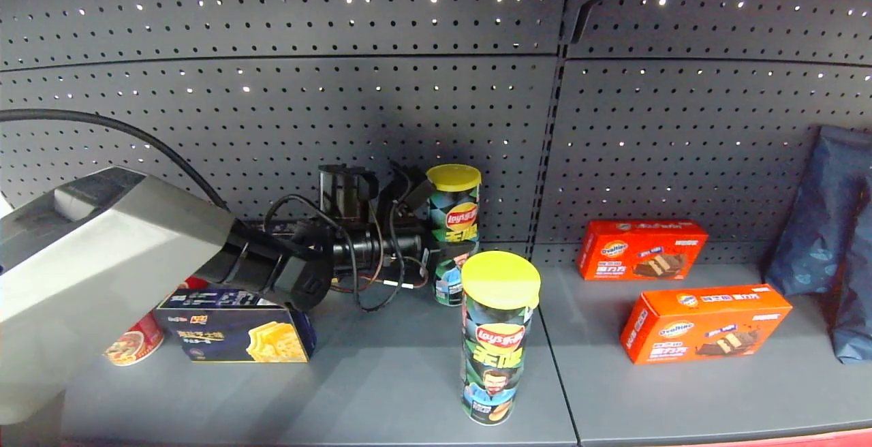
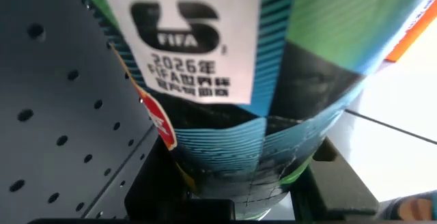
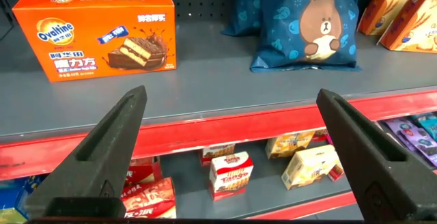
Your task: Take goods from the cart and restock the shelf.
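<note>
**Left gripper clamped on the rear chip can**

The left gripper (image 1: 436, 259) grips the rear chip can (image 1: 455, 225) low on its side. The can stands upright on the shelf (image 1: 409, 386) near the pegboard (image 1: 272, 113), yellow lid on. The front chip can (image 1: 499, 345) stands apart from it, also lidded. The right gripper (image 3: 232, 156) hangs with fingers spread wide and nothing between them, facing a closed orange wafer box (image 3: 95, 36).
</note>
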Motion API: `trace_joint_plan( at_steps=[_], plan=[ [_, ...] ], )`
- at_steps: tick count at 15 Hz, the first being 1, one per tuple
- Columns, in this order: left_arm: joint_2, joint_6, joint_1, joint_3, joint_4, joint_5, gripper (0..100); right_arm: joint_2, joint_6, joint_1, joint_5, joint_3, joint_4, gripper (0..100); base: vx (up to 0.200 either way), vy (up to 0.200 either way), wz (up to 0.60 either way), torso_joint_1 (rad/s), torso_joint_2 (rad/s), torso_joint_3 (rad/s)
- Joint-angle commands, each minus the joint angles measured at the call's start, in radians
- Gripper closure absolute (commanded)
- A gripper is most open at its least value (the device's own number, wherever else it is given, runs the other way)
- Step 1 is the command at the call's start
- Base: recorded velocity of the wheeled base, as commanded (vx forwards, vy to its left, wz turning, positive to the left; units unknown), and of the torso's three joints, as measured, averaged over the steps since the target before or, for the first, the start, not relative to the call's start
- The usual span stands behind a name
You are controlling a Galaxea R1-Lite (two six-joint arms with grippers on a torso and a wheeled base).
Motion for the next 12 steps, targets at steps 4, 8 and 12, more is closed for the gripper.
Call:
trace_joint_plan(
  at_steps=[4,8,12],
  plan=[
    [0.038,-0.003,-0.006,-0.064,0.005,-0.002,100,0.002,0.000,0.000,-0.001,0.000,0.000,0,0.000,0.000,0.00,0.000,0.00,0.000],
    [0.058,-0.003,-0.024,-0.077,0.002,0.000,100,0.002,0.000,0.000,-0.001,0.000,0.000,0,0.000,0.000,0.00,0.000,0.00,0.000],
    [0.079,-0.002,-0.032,-0.092,0.000,0.000,100,0.002,0.000,0.000,-0.001,0.000,0.000,0,0.000,0.000,0.00,0.000,0.00,0.000]
  ],
)
